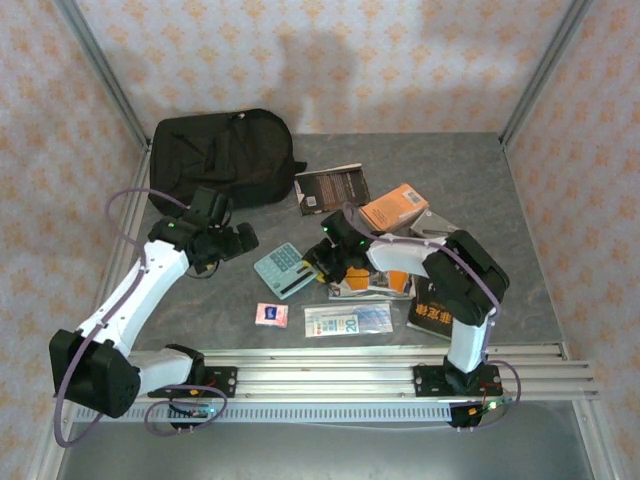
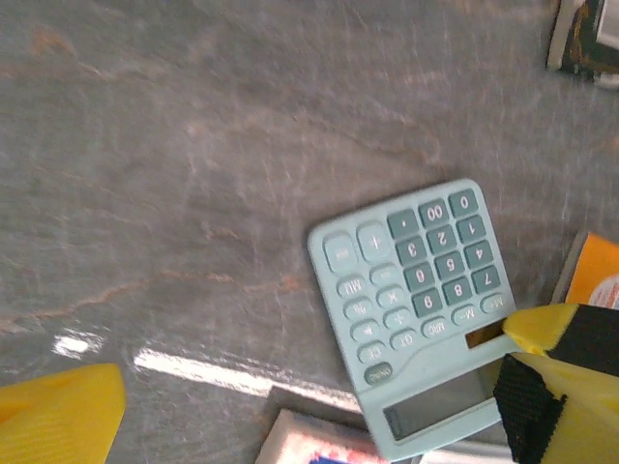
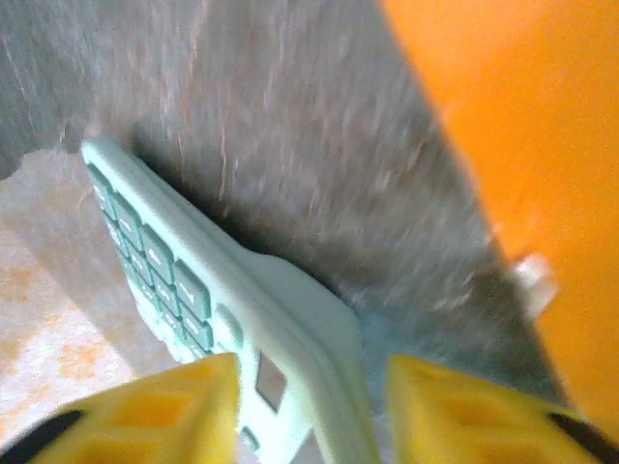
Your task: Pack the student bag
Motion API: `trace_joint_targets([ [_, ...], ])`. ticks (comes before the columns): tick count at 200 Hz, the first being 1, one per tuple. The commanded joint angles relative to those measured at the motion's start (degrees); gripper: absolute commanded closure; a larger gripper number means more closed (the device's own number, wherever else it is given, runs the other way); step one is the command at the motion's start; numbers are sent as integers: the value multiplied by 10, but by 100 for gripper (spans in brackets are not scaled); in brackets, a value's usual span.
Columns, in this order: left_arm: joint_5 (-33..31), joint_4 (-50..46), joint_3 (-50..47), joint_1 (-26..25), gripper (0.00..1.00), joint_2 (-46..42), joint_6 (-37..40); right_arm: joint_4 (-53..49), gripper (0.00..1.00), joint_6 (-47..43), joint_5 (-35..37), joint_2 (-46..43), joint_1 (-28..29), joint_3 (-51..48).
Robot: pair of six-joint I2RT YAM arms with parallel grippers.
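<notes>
Your right gripper [image 1: 320, 262] straddled calculator [image 1: 284, 270] edge, one jaw either side; whether clamped, cannot tell. Your left gripper [image 1: 243, 240] hung just left of calculator, jaws wide apart. Well beyond calculator, far left, lay student bag [image 1: 225, 155]. You needed firm, centred pinch before lifting – thin plastic would likely slip.

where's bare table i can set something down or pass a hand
Freest: the far right corner of the table, beyond the orange book. A smaller patch sits between the left arm, calculator and pink packet. The centre is crowded: books and the right end effector.
</notes>
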Motion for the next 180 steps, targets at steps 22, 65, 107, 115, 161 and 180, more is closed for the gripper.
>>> trace_joint_targets([
  [22,-5,56,66,81,0,63,14,-156,28,-122,39,21,-35,81],
  [65,-1,129,236,81,0,244,90,-270,21,-241,74,10,-60,154],
  [107,-52,104,458,-25,0,433,189,-315,18,-296,85,-36,-89,167],
  [115,-64,103,486,-37,0,465,196,-323,18,-300,87,-49,-95,162],
  [161,-210,80,596,-75,8,618,228,-349,20,-307,68,-131,-106,103],
  [180,-244,92,605,-76,19,646,239,-344,22,-301,61,-166,-106,76],
])
